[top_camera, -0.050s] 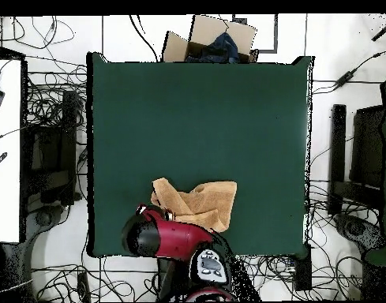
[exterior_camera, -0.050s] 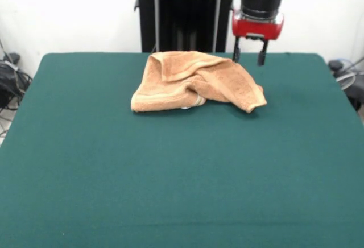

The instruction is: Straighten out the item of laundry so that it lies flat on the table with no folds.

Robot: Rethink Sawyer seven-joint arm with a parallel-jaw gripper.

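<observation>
A: Towel? 
B: Peach towel (exterior_camera, -0.050s: 196,82) crumpled with folds, upper middle of the front view, on the green table (exterior_camera, -0.050s: 170,174). Overhead it's low centre (top_camera, -0.050s: 197,202), near the table's bottom edge (top_camera, -0.050s: 188,102).
A: Claw?
B: Gripper (exterior_camera, -0.050s: 249,52) upper right, fingers apart, holding nothing, above the towel's right end. Overhead, the red arm (top_camera, -0.050s: 168,235) hides it.
</observation>
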